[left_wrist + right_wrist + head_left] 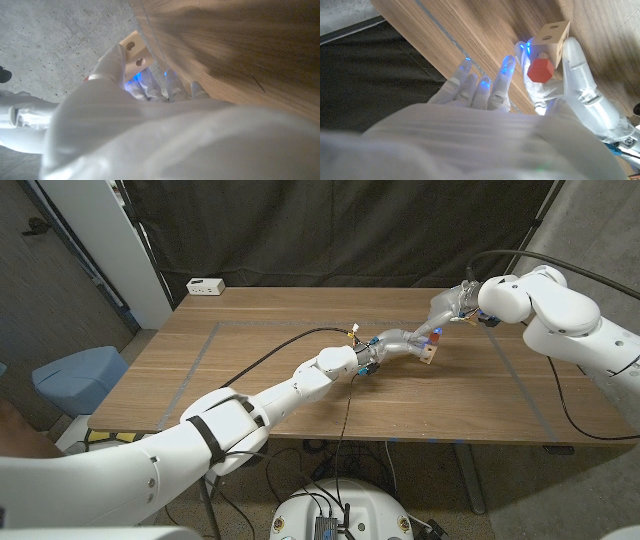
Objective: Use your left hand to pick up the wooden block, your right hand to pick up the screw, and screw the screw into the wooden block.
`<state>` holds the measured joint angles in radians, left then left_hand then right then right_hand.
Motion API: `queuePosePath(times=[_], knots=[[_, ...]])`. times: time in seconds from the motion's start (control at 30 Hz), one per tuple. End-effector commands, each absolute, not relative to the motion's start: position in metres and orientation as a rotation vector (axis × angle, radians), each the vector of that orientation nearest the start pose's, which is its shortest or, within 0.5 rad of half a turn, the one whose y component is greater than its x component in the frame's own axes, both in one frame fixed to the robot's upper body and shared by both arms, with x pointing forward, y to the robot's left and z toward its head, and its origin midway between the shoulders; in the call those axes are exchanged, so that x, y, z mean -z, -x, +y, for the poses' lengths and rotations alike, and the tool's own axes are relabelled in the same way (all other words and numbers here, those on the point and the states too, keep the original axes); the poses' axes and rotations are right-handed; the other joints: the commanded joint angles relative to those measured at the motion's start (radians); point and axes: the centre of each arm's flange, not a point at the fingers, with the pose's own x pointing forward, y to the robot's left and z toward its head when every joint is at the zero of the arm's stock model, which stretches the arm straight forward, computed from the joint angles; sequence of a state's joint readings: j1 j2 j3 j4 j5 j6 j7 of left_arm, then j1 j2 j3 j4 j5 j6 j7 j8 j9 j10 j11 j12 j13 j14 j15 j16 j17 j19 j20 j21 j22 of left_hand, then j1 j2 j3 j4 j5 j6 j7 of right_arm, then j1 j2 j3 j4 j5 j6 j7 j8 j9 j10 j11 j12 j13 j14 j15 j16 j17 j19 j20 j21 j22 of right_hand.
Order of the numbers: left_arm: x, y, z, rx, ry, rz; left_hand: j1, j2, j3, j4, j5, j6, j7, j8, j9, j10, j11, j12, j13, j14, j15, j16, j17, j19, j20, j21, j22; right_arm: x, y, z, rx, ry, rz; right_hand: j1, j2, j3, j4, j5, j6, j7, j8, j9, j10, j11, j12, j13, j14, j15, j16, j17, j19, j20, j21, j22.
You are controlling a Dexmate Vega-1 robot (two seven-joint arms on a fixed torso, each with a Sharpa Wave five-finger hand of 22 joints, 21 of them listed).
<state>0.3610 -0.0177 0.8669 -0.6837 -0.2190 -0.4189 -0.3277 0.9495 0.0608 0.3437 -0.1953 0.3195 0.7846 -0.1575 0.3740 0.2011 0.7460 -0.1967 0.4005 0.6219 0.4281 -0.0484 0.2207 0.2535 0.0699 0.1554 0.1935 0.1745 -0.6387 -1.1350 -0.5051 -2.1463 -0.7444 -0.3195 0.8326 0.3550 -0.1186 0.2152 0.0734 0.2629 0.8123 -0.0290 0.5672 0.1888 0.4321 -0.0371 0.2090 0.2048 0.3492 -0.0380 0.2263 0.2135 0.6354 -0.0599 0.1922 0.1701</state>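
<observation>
My left hand (398, 343) reaches out over the middle of the table and grips the small pale wooden block (430, 355). In the left wrist view the block (134, 53) shows two round holes and sits between my fingers (112, 62). The red screw (540, 70), with a hexagonal head, stands against one face of the block (555, 34), apparently seated in a hole. My right hand (452, 308) hovers just behind and above the block. Its fingers (482, 90) are spread beside the screw and hold nothing.
A white power strip (206, 286) lies at the table's back left corner. Grey tape lines (205, 350) mark a rectangle on the wooden table (280, 380). A black cable (270, 355) trails along my left arm. A blue seat (80, 375) stands left of the table.
</observation>
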Motion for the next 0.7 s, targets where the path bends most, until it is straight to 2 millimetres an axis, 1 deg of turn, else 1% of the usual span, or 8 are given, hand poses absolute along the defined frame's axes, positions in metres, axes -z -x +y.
queuePosePath(times=[0.03,0.13,0.2,0.3,0.43,0.5,0.6,0.7], knots=[[0.016,-0.658,-0.067,0.890,-0.541,-0.589,-0.044,0.050,0.049,0.042,0.003,0.046,0.019,0.006,0.015,0.005,-0.004,0.009,0.003,0.009,-0.053,-0.002,0.001,0.007,0.004,0.007,0.006,-0.121,-0.508,-0.273,-0.103,1.973,-0.168,-0.007,0.003,-0.007,-0.004,0.009,-0.028,-0.005,-0.016,0.003,-0.012,0.008,-0.008,0.003,-0.013,-0.088,-0.007,-0.002,-0.015,-0.033,-0.006,0.001],[0.016,-0.658,-0.067,0.890,-0.539,-0.590,-0.044,0.050,0.049,0.042,0.003,0.046,0.018,0.006,0.015,0.005,-0.003,0.009,0.003,0.009,-0.053,-0.002,0.001,0.007,0.003,0.007,0.006,-0.124,-0.504,-0.272,-0.117,1.961,-0.169,0.010,0.013,0.000,-0.012,0.015,-0.037,-0.009,-0.023,0.005,-0.020,0.011,-0.010,0.004,-0.022,-0.082,-0.013,-0.005,-0.037,-0.022,-0.011,0.001],[0.016,-0.658,-0.066,0.890,-0.540,-0.590,-0.044,0.051,0.049,0.043,0.003,0.045,0.020,0.006,0.015,0.004,-0.002,0.009,0.003,0.008,-0.053,-0.002,0.002,0.007,0.004,0.007,0.006,-0.126,-0.502,-0.272,-0.128,1.949,-0.175,0.035,0.026,0.009,-0.025,0.020,-0.059,-0.015,-0.036,0.006,-0.037,0.017,-0.015,0.004,-0.032,-0.079,-0.019,-0.008,-0.045,-0.020,-0.010,0.001],[0.016,-0.659,-0.066,0.891,-0.540,-0.591,-0.044,0.051,0.050,0.043,0.003,0.046,0.020,0.005,0.015,0.009,0.000,0.011,0.003,0.007,-0.053,-0.003,0.002,0.007,0.003,0.007,0.006,-0.127,-0.500,-0.271,-0.129,1.949,-0.173,0.056,0.035,0.017,-0.037,0.023,-0.070,-0.020,-0.044,0.007,-0.056,0.021,-0.019,0.005,-0.044,-0.072,-0.025,-0.010,-0.059,-0.013,-0.012,0.001],[0.015,-0.659,-0.066,0.893,-0.539,-0.591,-0.045,0.051,0.050,0.042,0.003,0.045,0.021,0.005,0.015,0.006,0.000,0.011,0.003,0.008,-0.053,-0.002,0.002,0.007,0.003,0.007,0.006,-0.130,-0.496,-0.271,-0.144,1.930,-0.179,0.078,0.043,0.021,-0.053,0.021,-0.114,-0.025,-0.068,0.009,-0.091,0.018,-0.025,0.007,-0.066,-0.062,-0.030,-0.011,-0.081,-0.004,-0.013,0.001],[0.015,-0.659,-0.066,0.895,-0.539,-0.591,-0.045,0.050,0.050,0.042,0.003,0.046,0.020,0.005,0.015,0.007,-0.002,0.011,0.003,0.008,-0.053,-0.002,0.002,0.007,0.003,0.007,0.006,-0.132,-0.494,-0.271,-0.158,1.923,-0.180,0.087,0.047,0.022,-0.060,0.020,-0.136,-0.028,-0.078,0.010,-0.107,0.024,-0.027,0.007,-0.081,-0.061,-0.033,-0.011,-0.093,0.000,-0.014,0.001],[0.015,-0.659,-0.066,0.896,-0.539,-0.591,-0.044,0.051,0.050,0.041,0.002,0.046,0.022,0.004,0.015,0.006,-0.002,0.011,0.003,0.008,-0.053,-0.002,0.002,0.007,0.004,0.007,0.006,-0.134,-0.492,-0.270,-0.168,1.917,-0.184,0.101,0.053,0.026,-0.070,0.018,-0.150,-0.027,-0.087,0.011,-0.125,0.026,-0.028,0.008,-0.092,-0.059,-0.035,-0.011,-0.105,0.005,-0.014,0.001],[0.015,-0.660,-0.066,0.895,-0.539,-0.592,-0.044,0.052,0.049,0.042,0.002,0.045,0.021,0.004,0.015,0.006,-0.001,0.011,0.003,0.007,-0.051,-0.001,0.003,0.007,0.004,0.007,0.006,-0.135,-0.491,-0.270,-0.183,1.910,-0.183,0.132,0.065,0.038,-0.090,0.012,-0.168,-0.029,-0.098,0.013,-0.141,0.033,-0.026,0.008,-0.114,-0.053,-0.038,-0.013,-0.120,0.012,-0.014,0.001]])
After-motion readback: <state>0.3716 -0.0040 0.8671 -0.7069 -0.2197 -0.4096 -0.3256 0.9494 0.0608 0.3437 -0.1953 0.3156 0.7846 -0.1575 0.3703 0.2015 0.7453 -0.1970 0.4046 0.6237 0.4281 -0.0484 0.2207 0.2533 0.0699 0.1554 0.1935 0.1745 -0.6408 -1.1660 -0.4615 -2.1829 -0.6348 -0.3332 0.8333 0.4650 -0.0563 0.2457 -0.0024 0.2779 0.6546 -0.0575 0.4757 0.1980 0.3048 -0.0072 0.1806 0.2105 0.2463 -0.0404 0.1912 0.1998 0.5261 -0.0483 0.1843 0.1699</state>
